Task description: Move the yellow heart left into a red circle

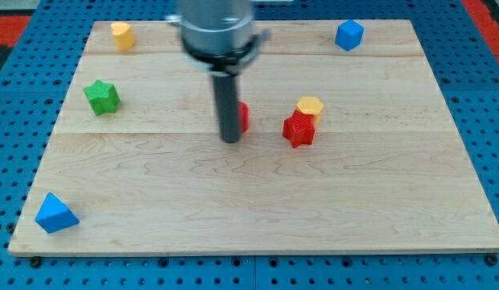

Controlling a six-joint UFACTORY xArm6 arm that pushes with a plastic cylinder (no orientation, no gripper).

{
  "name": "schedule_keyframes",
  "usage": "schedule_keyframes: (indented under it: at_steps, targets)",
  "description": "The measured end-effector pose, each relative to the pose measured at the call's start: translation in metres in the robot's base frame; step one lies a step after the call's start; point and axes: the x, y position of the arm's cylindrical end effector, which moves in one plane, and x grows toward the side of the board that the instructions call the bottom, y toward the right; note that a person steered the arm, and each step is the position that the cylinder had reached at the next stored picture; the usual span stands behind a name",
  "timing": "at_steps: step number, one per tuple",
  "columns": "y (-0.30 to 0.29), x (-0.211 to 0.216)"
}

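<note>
Pale wooden surface (257, 201) on blue pegboard – no gripper, only my tip (231, 139) hiding the red circle (243, 118); yellow hexagon (310, 106) touches a red star (298, 130) rightward – pushing left risks dragging the star along

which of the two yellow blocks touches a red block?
The yellow block right of my tip, touching the red star block. The other yellow block sits alone, top left.

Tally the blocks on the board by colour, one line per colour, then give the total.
Yellow: 2, one at the view's top left, one beside the red star
Red: 2, the star and one partly hidden behind my tip, at
Blue: 2, and
Green: 1, a star
Total: 7
</note>
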Motion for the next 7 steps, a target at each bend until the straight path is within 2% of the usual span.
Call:
schedule_keyframes:
  at_steps: [1,2,3,4,6,7]
  targets:
    - [-0.05,-0.001]
    - [-0.051,-0.028]
    - [0.004,-0.053]
    - [0.009,-0.055]
    - [-0.045,-0.162]
    - [-0.123,-0.187]
